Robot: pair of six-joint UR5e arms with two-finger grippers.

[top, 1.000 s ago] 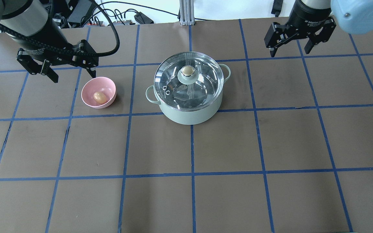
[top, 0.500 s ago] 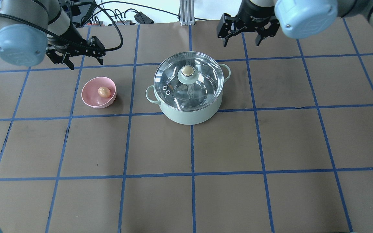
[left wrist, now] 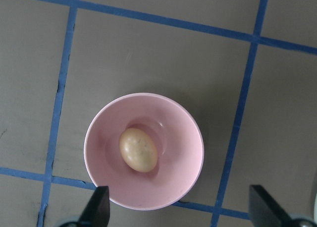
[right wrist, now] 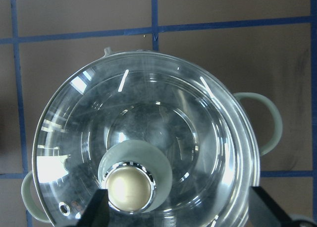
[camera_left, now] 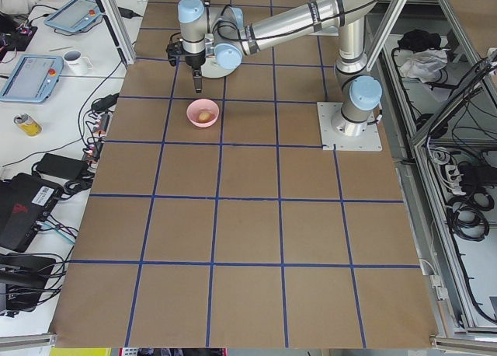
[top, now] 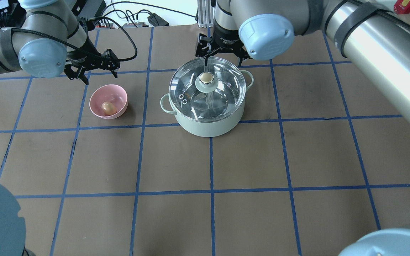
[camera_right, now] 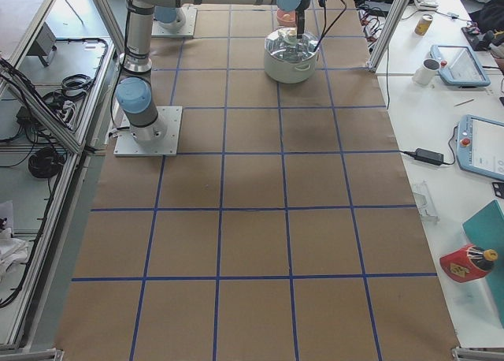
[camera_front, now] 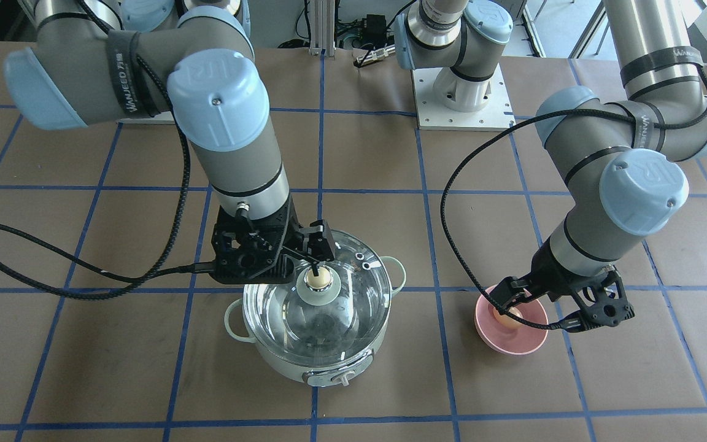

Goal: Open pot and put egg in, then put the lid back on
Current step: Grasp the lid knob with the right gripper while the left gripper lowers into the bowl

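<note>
Egg lies on its side in the pink bowl, long axis slanted. Lid covers the pot nearby. Left gripper hangs above the bowl, right gripper above the lid, both spread wide.

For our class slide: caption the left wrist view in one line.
Tan egg lies in pink bowl, open left gripper above.

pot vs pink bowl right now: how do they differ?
The pot is far larger than the pink bowl. The pot is closed by the lid; the pink bowl is open. The pink bowl holds the egg; no egg shows through the lid in the pot. Both are round and upright.
</note>
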